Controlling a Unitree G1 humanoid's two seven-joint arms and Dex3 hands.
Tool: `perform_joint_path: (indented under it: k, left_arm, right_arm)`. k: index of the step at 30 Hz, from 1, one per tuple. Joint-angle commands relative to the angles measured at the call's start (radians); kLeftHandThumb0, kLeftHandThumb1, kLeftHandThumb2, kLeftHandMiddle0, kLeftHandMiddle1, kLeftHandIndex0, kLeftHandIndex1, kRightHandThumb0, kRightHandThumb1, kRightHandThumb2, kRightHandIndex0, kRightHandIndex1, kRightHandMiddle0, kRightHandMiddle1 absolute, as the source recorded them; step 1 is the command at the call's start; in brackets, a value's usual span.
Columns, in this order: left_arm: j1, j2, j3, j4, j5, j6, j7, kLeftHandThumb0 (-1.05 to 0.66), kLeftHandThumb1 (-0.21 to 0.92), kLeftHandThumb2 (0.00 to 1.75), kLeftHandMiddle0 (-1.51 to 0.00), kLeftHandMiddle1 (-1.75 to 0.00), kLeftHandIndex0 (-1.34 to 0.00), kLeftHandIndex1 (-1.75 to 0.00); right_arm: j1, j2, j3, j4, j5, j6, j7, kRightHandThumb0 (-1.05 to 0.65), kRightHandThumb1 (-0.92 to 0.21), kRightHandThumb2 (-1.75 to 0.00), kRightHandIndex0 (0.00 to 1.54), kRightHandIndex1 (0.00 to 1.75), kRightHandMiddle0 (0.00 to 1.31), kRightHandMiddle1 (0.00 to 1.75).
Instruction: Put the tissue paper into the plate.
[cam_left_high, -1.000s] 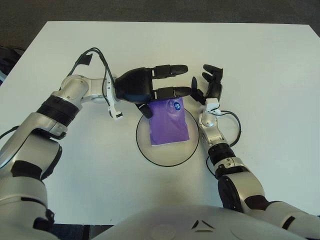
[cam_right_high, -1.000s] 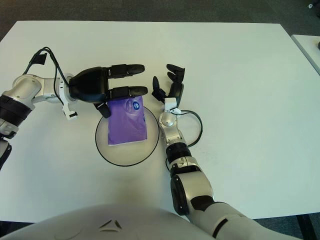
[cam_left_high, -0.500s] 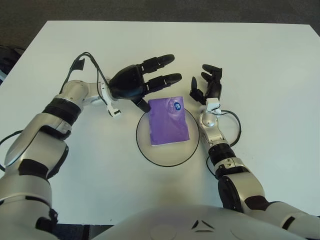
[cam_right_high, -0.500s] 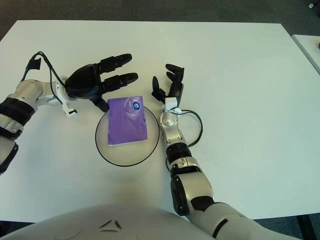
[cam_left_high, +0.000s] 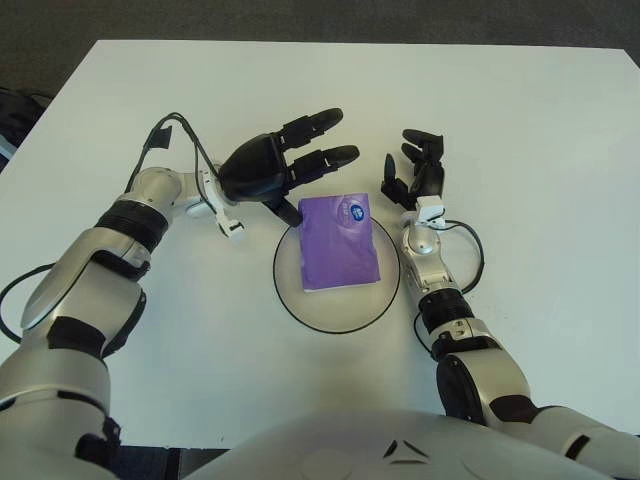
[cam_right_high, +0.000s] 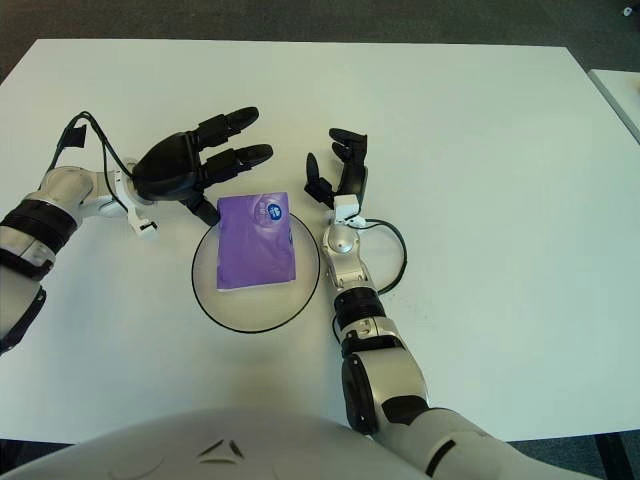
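A purple tissue pack (cam_left_high: 340, 242) lies flat in the white plate with a dark rim (cam_left_high: 300, 302) at the table's near middle. My left hand (cam_left_high: 300, 165) hovers just up and left of the pack with fingers spread, holding nothing. Its thumb tip is close to the pack's upper left corner. My right hand (cam_left_high: 415, 175) rests on the table just right of the plate, fingers relaxed and empty.
The white table (cam_left_high: 520, 130) stretches wide to the back and right. A black cable (cam_left_high: 468, 255) loops beside my right forearm. A cable also runs along my left wrist (cam_left_high: 185, 130).
My left hand let go of the tissue pack and lifted up and left, fingers spreading. The pack stays in the plate. The right hand has barely moved.
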Motion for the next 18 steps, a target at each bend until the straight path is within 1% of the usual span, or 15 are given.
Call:
perform_joint_path:
  k: [1,6,11,18]
  left_arm:
    - [-0.008,-0.005,-0.009,0.015,-0.011,0.000,0.023,-1.05,0.92,0.73,0.00,0.00,0.00,-0.37]
    - [-0.010,-0.013,0.003,0.044,-0.035,0.010,0.003,-1.05,0.92,0.72,0.00,0.00,0.00,-0.35]
    - [-0.014,-0.018,0.011,0.070,-0.060,0.015,-0.004,-1.05,0.92,0.70,0.00,0.00,0.00,-0.35]
    - [0.001,-0.032,0.053,0.105,-0.152,-0.002,-0.032,-1.05,0.92,0.62,0.00,0.00,0.00,-0.33]
  right_arm:
    - [0.160,-0.004,-0.022,0.074,0.034,0.105,0.015,-0.39,-0.66,-0.84,0.49,0.90,0.10,1.29]
    - [0.170,-0.002,-0.023,0.049,0.036,0.114,0.032,-0.39,-0.65,-0.85,0.49,0.91,0.09,1.28]
    - [0.179,0.000,-0.024,0.027,0.042,0.131,0.053,-0.38,-0.65,-0.85,0.47,0.89,0.11,1.28]
    - [0.191,0.001,-0.025,0.011,0.069,0.119,0.091,-0.33,-0.66,-0.87,0.45,0.92,0.11,1.28]
